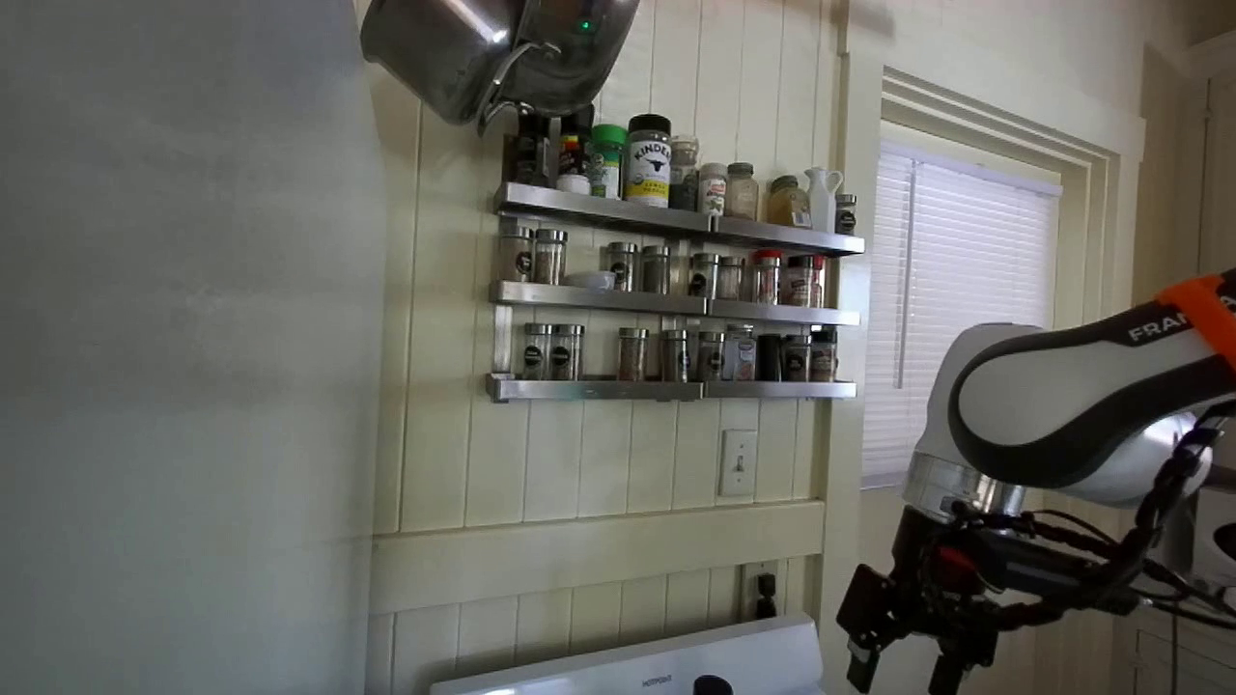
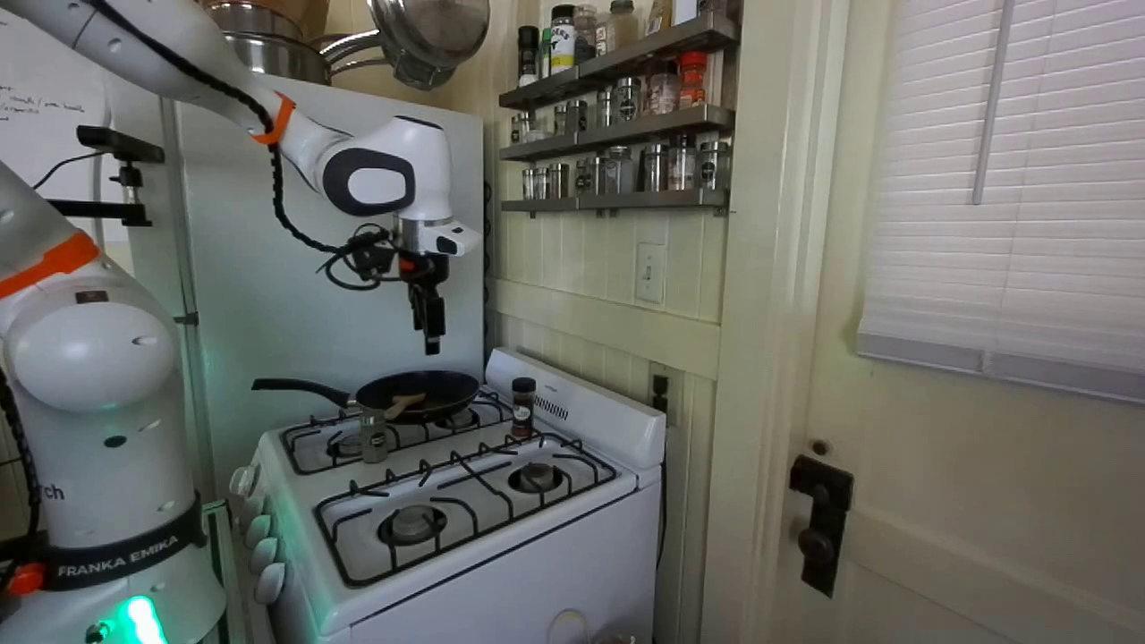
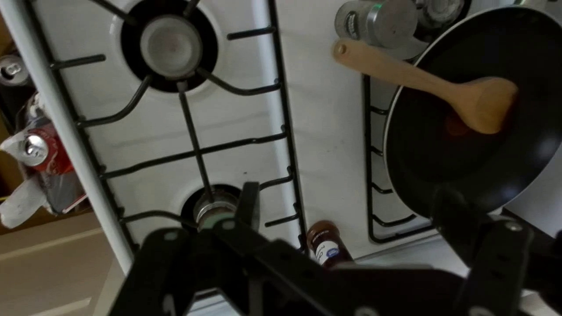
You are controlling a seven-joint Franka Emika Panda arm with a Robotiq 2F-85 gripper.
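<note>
Spice bottle stands upright below my wide, empty jaws; if I descend off-centre, they could topple it onto the stove.

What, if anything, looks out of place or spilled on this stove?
I see no spill. Mildly odd: a dark-capped bottle and a glass jar stand on the stove near the pan, though similar containers line the wall shelves.

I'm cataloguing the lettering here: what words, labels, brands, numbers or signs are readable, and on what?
"FRANKA EMIKA": robot base
"rch", start not visible: same base
"FRANK", rest unclear: forearm
"KINDER", ending unclear: white-labelled jar
"HOTPOINT": stove
Too small or blurred: labels on bottle, red can, other jars; handwriting on whiteboard.
</note>
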